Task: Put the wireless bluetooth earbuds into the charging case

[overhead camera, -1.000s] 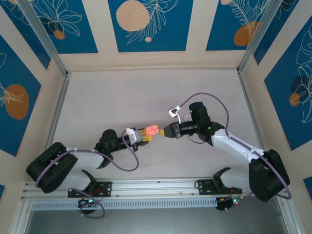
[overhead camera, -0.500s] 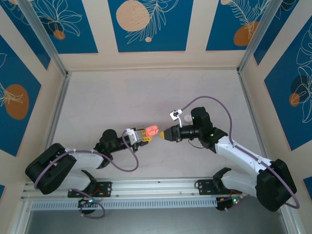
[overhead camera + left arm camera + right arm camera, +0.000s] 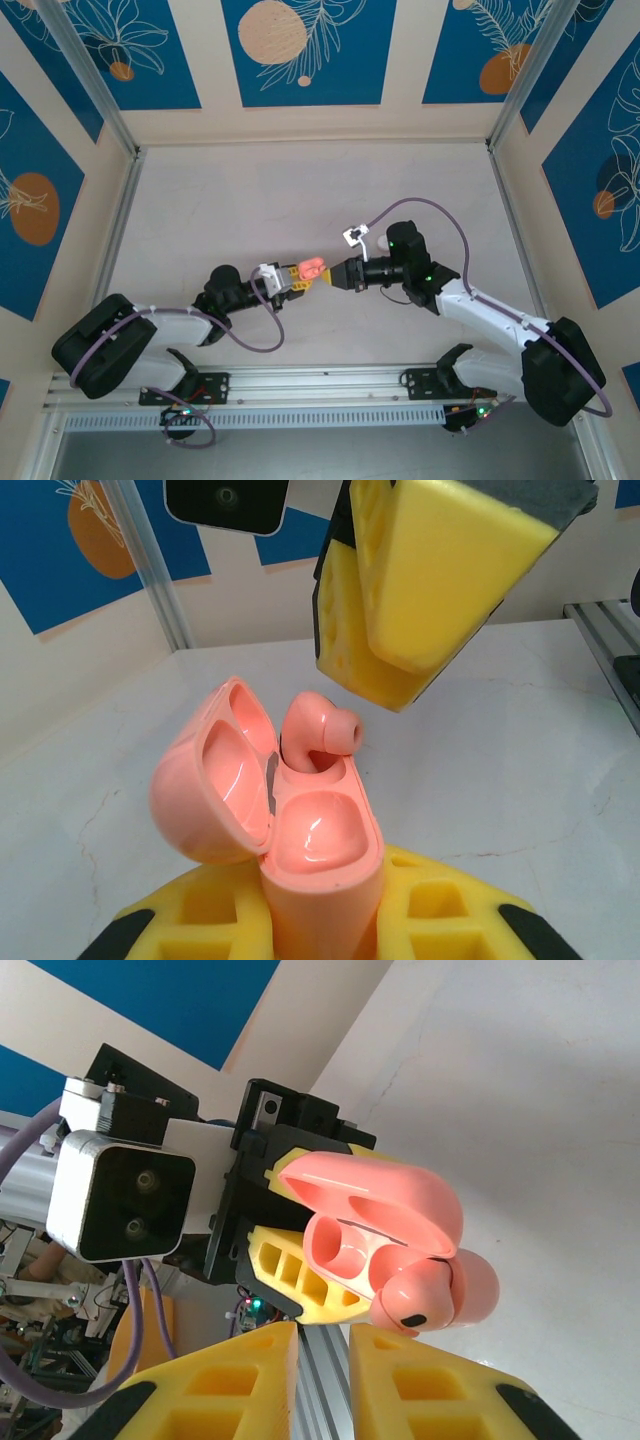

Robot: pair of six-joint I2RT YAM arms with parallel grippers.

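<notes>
The salmon-pink charging case [image 3: 322, 855] stands upright with its lid hinged open to the left, and my left gripper [image 3: 320, 925] is shut on its lower body. One pink earbud [image 3: 318, 730] sits in the far socket with its rounded head still sticking out above the rim; the near socket is bare. My right gripper [image 3: 402, 692] hovers just above and behind that earbud, jaws slightly open with nothing between them. In the right wrist view the earbud [image 3: 425, 1298] lies just beyond my right gripper [image 3: 322, 1345]. From above, the case [image 3: 311, 266] sits between both grippers mid-table.
The pale tabletop [image 3: 260, 190] stretches bare behind and to both sides of the grippers. Metal rails [image 3: 120, 230] border the table's left and right edges, with blue patterned panels beyond. The arms' mounting rail [image 3: 320, 385] runs along the near edge.
The right arm's wrist and elbow have shifted slightly left, its fingertips staying beside the case. The left arm and case have not moved.
</notes>
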